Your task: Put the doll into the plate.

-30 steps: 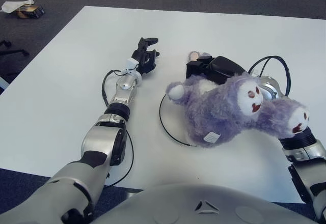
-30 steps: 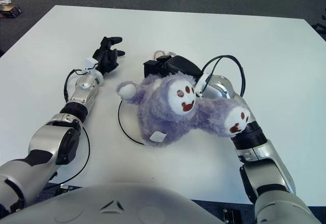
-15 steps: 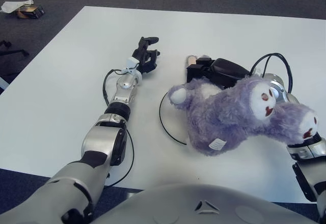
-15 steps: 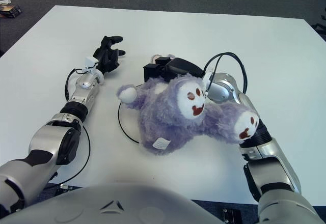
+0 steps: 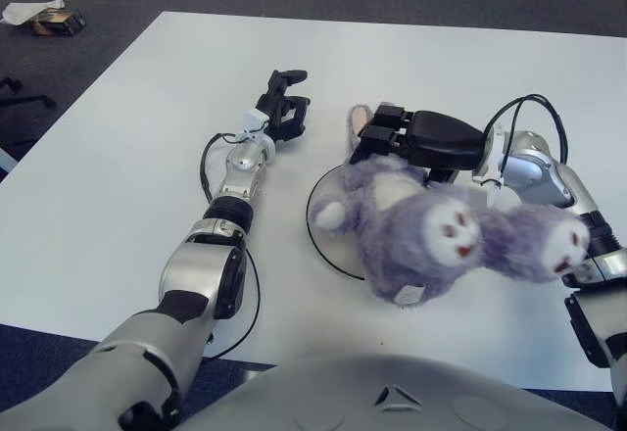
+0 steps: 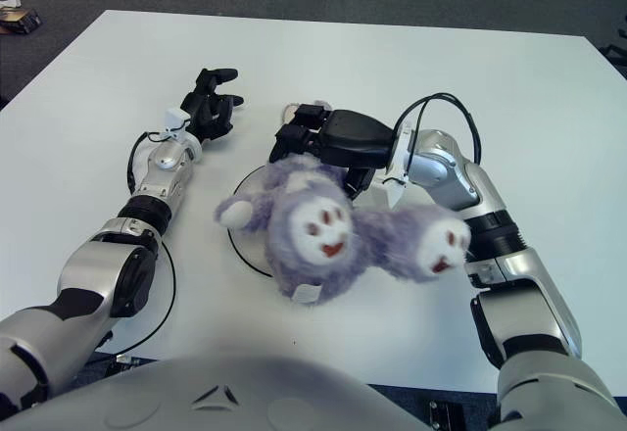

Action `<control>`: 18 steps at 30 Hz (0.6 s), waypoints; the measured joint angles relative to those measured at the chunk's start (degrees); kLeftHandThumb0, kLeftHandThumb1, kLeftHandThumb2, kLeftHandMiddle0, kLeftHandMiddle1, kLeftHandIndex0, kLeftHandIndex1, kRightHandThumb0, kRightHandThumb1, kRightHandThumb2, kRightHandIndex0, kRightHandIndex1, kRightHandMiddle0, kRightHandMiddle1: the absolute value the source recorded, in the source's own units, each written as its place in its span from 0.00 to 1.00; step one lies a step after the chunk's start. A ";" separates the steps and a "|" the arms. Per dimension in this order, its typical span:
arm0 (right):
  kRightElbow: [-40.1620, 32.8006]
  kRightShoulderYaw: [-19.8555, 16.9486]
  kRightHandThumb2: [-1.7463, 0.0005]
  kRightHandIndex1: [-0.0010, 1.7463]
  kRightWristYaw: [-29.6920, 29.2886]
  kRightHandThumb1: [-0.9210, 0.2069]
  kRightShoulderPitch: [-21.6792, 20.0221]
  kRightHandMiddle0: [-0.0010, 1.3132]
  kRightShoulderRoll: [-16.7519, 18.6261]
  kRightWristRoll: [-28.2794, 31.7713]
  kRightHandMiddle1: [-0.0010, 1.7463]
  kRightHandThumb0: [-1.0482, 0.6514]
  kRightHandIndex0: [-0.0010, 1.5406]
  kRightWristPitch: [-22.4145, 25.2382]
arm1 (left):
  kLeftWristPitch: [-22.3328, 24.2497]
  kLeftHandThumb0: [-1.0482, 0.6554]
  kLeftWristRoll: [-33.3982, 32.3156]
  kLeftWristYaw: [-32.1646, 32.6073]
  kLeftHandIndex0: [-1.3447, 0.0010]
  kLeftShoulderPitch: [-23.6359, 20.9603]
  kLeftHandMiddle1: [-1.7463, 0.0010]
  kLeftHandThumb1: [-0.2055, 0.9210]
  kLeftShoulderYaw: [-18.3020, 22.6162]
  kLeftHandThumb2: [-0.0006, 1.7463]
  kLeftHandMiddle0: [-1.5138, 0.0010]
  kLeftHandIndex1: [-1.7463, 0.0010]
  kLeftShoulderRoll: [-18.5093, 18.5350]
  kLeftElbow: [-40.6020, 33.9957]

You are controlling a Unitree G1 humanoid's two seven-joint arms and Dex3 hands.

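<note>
Over the plate [image 5: 328,251], purple doll [image 5: 421,235], right hand [image 6: 318,137] fingers open above it

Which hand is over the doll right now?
The right hand, reaching over the purple doll on the plate; the left hand is off to the plate's left.

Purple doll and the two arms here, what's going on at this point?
The purple doll lies over the right part of the white plate on the white table, its legs spilling past the rim toward the robot's right. The right hand sits at the doll's far edge, above the plate; whether its fingers hold the fur cannot be told. The left hand shows left of the plate, away from the doll and holding nothing.
</note>
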 measured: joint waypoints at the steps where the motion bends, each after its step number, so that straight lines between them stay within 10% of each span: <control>1: 0.21 -0.03 0.65 0.04 -0.40 0.23 -0.20 0.00 -0.08 -0.83 0.32 0.10 0.00 -0.58 | 0.00 0.24 -0.20 -0.16 1.00 0.00 0.33 0.76 0.01 0.48 0.91 0.39 -0.04 0.00; 18: 2.00 -0.16 0.76 0.00 -5.45 0.10 -1.05 0.00 -1.27 -6.45 0.14 0.05 0.00 -4.01 | -0.06 0.22 -0.70 -0.63 1.00 0.00 0.35 0.78 0.00 0.46 0.92 0.42 -0.25 0.00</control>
